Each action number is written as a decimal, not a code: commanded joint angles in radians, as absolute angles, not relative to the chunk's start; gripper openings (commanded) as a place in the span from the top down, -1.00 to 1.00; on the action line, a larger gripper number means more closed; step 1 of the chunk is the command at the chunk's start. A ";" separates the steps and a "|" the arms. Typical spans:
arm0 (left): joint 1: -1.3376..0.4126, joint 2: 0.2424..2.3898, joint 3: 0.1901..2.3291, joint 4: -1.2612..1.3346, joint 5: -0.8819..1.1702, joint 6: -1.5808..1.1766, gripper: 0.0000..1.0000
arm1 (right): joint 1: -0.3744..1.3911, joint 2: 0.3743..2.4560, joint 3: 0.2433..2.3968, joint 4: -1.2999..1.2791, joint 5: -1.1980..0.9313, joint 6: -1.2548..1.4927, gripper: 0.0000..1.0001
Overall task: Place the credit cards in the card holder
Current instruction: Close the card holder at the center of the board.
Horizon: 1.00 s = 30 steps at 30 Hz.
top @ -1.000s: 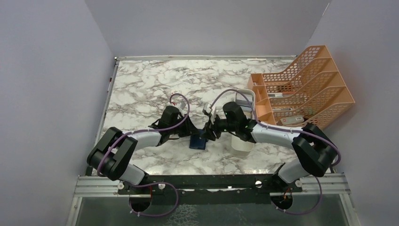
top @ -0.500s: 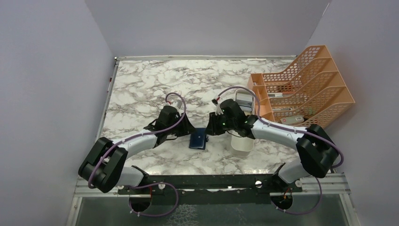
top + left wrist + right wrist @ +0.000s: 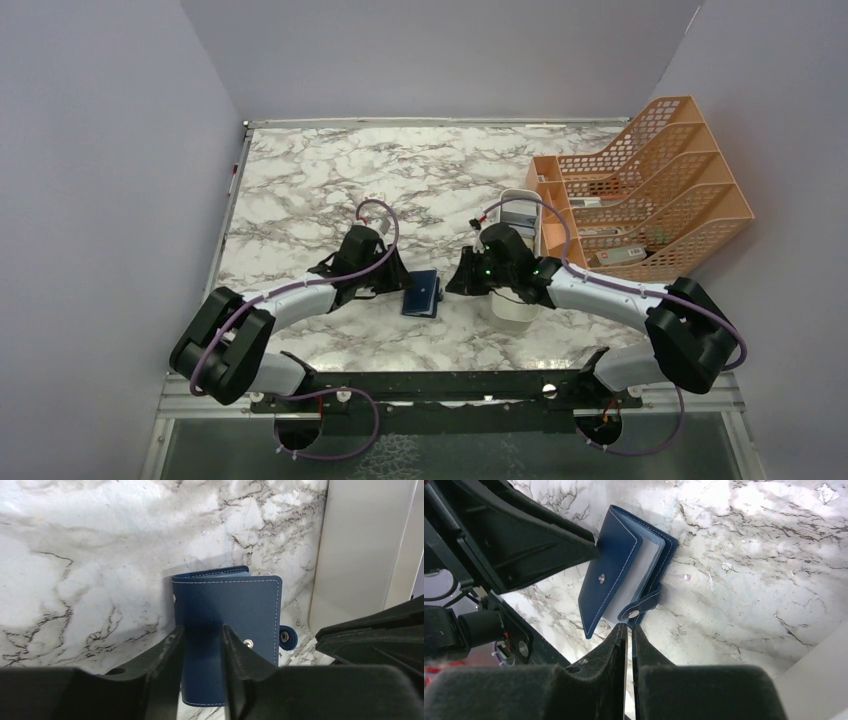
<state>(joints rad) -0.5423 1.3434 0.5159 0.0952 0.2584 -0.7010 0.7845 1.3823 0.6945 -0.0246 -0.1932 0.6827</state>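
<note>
card holder (image 3: 240, 605): matt navy leather-look, stitched, metal snaps | table (image 3: 300, 180): glossy marble-print | rack (image 3: 660, 170): orange plastic mesh | tray (image 3: 360, 555): smooth white plastic

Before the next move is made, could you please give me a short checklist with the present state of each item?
1. Card holder lies folded on the table: ok.
2. Snap tab is fastened: not ok, it hangs free of the cover stud.
3. Left gripper is open over the holder's near edge: ok; whether it touches, cannot tell.
4. Right gripper is off the tab: cannot tell; its fingers are nearly together right at the tab's end.
5. Credit cards are all inside: cannot tell; only pale sleeves show.
6. White tray is apart from the holder: ok.
</note>
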 commanded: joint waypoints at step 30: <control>-0.591 1.392 0.477 0.196 0.212 -0.678 0.55 | 0.826 1.526 0.681 0.170 -0.206 0.762 0.79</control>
<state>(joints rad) -0.5846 1.3945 0.5034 0.1829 0.2562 -0.6865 0.8089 1.5105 0.6697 0.1188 -0.1894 0.7509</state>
